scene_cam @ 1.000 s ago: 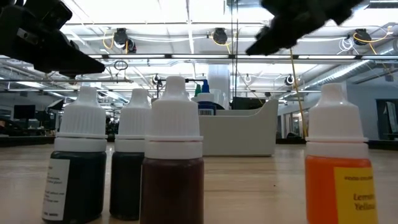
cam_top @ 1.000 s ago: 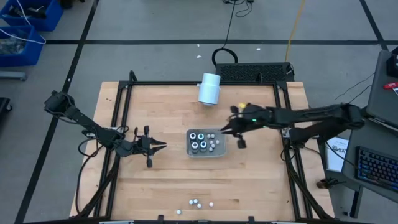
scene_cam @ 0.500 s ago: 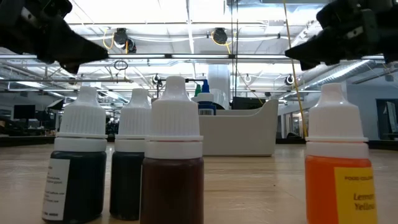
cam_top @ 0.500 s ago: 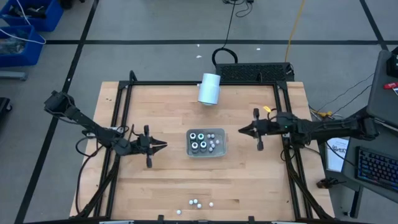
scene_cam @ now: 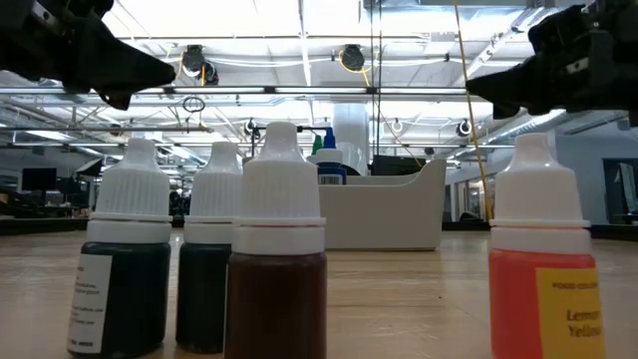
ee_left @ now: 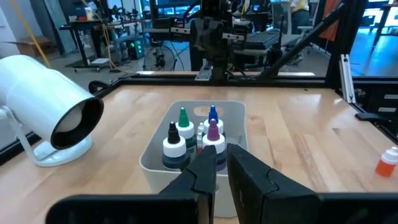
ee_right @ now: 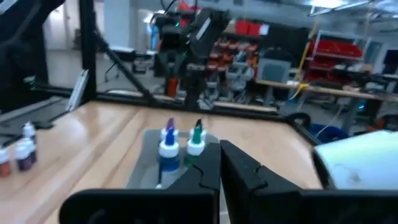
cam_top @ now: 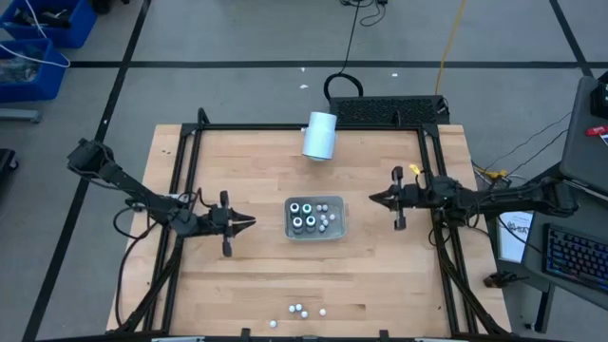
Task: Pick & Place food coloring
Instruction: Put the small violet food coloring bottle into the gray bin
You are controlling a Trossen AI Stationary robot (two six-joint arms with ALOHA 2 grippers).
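Note:
The food coloring shows in two groups. Several bottles (cam_top: 306, 215) stand upright in the grey tray (cam_top: 334, 233) at mid-table, with green, blue and purple tips (ee_left: 198, 127) showing among them. Several more (cam_top: 299, 310) stand on the wood at the near edge and fill the foreground of the low view (scene_cam: 278, 269). My left gripper (cam_top: 247, 222) hovers left of the tray, slightly open, pointing level at it. My right gripper (cam_top: 374, 199) hovers right of the tray, shut, and also faces it (ee_right: 219, 163). Neither holds anything.
A large white cylinder (cam_top: 320, 135) sits tilted on a stand at the far edge, behind the tray. A black frame (cam_top: 186, 171) runs round the wooden table. An orange bottle (scene_cam: 543, 279) stands apart from the other three near-edge bottles. Bare wood lies between each gripper and the tray.
My right gripper has drawn back from above the tray's far right corner toward the table's right edge. It has sunk and tipped from slanting down to level. The bottles and tray have stayed put.

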